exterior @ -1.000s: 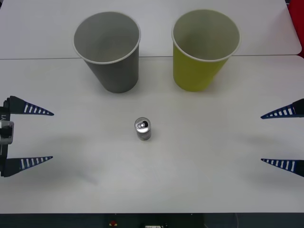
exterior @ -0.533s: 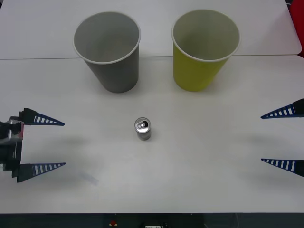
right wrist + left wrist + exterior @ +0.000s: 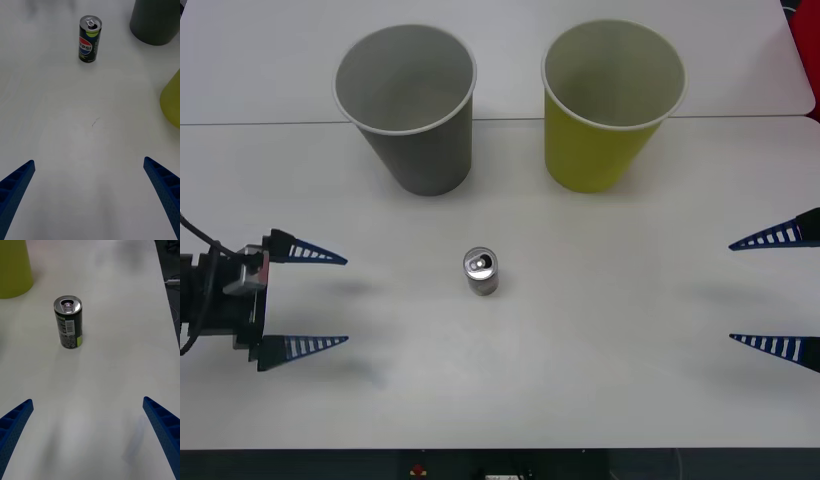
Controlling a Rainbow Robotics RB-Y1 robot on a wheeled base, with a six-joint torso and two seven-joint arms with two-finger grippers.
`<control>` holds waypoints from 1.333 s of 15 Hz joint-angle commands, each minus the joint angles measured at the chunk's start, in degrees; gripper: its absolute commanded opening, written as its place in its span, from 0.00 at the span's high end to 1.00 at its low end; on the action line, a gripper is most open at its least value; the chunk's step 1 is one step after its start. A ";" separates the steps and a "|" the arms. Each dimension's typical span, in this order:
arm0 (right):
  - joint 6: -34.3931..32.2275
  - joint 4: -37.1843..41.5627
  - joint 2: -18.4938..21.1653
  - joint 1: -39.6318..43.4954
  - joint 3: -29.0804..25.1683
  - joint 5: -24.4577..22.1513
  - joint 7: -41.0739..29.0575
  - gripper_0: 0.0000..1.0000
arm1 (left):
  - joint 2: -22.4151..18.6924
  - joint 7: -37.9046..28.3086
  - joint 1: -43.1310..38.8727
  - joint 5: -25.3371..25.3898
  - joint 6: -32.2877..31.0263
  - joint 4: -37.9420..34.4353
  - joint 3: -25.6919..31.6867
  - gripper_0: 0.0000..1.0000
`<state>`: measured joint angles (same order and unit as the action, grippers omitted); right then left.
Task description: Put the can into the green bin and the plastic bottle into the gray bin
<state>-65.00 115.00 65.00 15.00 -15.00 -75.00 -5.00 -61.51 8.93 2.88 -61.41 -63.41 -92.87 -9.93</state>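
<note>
The can (image 3: 481, 272) stands upright in the middle of the white table, its silver pull-tab top up; its dark label shows in the right wrist view (image 3: 90, 39) and the left wrist view (image 3: 68, 322). Behind it stand the gray bin (image 3: 410, 108) on the left and the green bin (image 3: 608, 104) on the right, both upright with white rims. My left gripper (image 3: 320, 299) is open, left of the can with a clear gap between them. At the right edge my right gripper (image 3: 775, 293) hangs open, far from the can. The plastic bottle is out of view.
A seam (image 3: 260, 123) runs across the table behind the bins. The table's front edge (image 3: 500, 450) lies close below the grippers. Bare white surface lies on both sides of the can.
My left gripper has moved right toward the can and slightly nearer the table's front edge, still open. The right gripper, can and bins have not moved.
</note>
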 commanded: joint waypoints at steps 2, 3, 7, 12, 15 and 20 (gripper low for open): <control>0.00 0.00 0.00 0.00 0.00 0.00 0.00 0.00 | 3.32 3.99 6.52 1.02 -1.63 7.61 -4.93 0.00; 0.00 0.00 0.00 0.00 0.00 0.00 0.00 0.00 | 4.47 4.26 8.11 1.20 -2.42 9.64 -5.80 0.00; 0.00 0.00 0.00 0.00 0.00 0.00 0.00 0.00 | 10.27 5.93 13.56 1.38 -3.83 16.84 -8.88 0.00; 0.00 0.00 0.00 0.00 0.00 0.00 0.00 0.00 | 17.48 8.04 18.92 2.08 -4.44 25.37 -11.43 0.00; 0.00 0.00 0.00 0.00 0.00 0.00 0.00 0.00 | 20.90 8.48 19.88 1.99 -4.18 27.57 -11.52 0.00; 0.00 0.00 0.00 0.00 0.00 0.00 0.00 0.00 | 25.47 8.48 20.50 0.94 -1.98 28.18 -12.04 0.00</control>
<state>-65.00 115.00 65.00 15.00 -15.00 -75.00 -5.00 -36.62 17.40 23.22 -60.35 -65.87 -64.69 -21.65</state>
